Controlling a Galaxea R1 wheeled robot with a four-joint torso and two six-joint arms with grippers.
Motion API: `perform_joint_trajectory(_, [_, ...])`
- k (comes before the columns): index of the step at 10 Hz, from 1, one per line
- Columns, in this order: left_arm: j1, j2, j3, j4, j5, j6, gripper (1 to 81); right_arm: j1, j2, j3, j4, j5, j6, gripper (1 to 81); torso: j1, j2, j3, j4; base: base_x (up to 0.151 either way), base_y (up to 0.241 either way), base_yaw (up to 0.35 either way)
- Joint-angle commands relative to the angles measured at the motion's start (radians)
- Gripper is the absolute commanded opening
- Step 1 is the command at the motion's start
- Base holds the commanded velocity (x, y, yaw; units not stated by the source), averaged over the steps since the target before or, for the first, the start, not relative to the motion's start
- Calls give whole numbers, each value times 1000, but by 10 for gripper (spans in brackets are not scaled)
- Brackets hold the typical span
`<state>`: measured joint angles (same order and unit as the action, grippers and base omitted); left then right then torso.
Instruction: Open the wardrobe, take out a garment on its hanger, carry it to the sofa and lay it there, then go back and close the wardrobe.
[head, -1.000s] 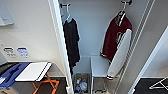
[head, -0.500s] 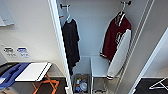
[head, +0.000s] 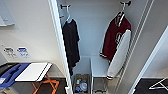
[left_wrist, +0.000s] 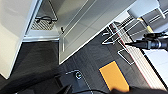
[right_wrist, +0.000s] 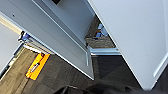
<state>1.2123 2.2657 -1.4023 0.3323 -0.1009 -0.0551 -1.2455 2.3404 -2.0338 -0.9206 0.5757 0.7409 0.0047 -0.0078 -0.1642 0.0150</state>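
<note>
The wardrobe (head: 100, 37) stands open, both doors swung out. Inside on the right, the jacket (head: 117, 45) hangs on its hanger (head: 122, 10) from a dark hook. On the left a black shirt (head: 70, 42) hangs on another hook. Below them sit two baskets (head: 81, 83) on the wardrobe floor. The state of the left and right grippers I cannot tell.

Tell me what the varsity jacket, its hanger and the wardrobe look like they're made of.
The varsity jacket: dark red matte cloth body, smoother white sleeves, possibly leather-like; too soft to tell. The hanger: thin and white, plastic or coated wire, unclear which. The wardrobe: smooth white panels, likely painted or laminated board, with an even sheen.
</note>
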Motion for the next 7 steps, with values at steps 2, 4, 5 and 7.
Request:
perform_joint_trajectory(2, [-10, 149, -182, -85, -25, -5, 811, -53, 160, -216, 14, -11, 71, 811, 0, 0, 0, 0, 0, 0, 0])
perform_joint_trajectory(4, [6, 207, -270, -99, -71, -6, 811, -94, 246, -340, 9, -14, 104, 811, 0, 0, 0, 0, 0, 0, 0])
perform_joint_trajectory(5, [13, 235, -317, -128, -109, -6, 811, -114, 295, -418, 9, -14, 118, 811, 0, 0, 0, 0, 0, 0, 0])
perform_joint_trajectory(7, [34, 290, -389, -180, -135, -9, 811, -150, 361, -506, 9, -13, 153, 811, 0, 0, 0, 0, 0, 0, 0])
